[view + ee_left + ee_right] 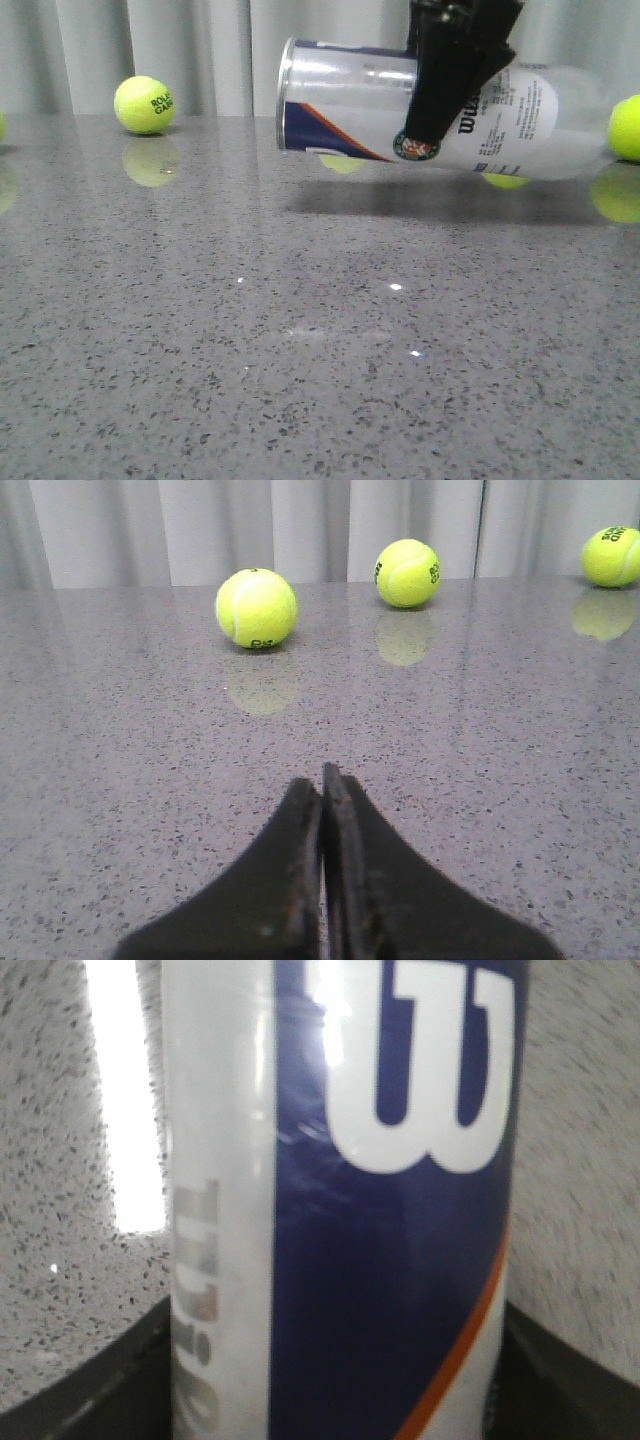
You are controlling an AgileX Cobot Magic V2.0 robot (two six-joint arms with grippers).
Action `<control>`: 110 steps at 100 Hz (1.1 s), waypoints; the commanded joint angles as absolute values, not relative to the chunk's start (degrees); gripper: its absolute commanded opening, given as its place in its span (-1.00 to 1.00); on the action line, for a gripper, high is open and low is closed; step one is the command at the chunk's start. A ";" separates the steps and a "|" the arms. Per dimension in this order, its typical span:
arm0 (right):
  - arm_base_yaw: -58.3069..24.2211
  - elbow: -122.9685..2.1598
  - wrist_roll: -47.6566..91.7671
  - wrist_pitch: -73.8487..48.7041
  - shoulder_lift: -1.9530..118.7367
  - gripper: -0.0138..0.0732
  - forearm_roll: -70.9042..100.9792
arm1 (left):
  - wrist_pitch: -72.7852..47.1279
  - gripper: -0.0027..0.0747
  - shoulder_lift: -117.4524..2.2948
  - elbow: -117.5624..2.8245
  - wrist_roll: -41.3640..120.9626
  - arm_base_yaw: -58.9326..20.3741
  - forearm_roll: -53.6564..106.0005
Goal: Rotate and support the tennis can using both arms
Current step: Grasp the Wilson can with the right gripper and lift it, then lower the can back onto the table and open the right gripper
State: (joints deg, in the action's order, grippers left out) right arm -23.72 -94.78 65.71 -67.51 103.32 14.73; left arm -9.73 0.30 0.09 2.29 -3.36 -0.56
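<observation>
My left tool [322, 875] is two matte black tapered fingers, kinda wedge-shaped, with scuffed edges and a bit of rusty-brown wear along the seam. Right tool [455, 65] is the same plain black, angular and blocky, tapering toward the tip.

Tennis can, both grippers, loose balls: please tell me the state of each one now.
tennis can: held off the table, lying nearly horizontal, metal-rimmed end to the left
right gripper: shut on the can near its middle
left gripper: shut, empty, over bare table
tennis balls: loose, resting on the table
</observation>
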 commanded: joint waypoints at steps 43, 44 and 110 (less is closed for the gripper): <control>-23.93 -96.77 70.32 -66.71 104.68 0.20 15.52 | -5.18 -0.98 2.22 2.53 1.63 -3.87 0.00; -23.93 -96.77 70.32 -66.84 104.68 0.22 15.52 | -5.18 -0.98 2.22 2.53 1.63 -3.87 0.00; -23.97 -96.77 70.38 -69.34 100.00 0.80 15.42 | -5.18 -0.98 2.22 2.53 1.63 -3.87 0.00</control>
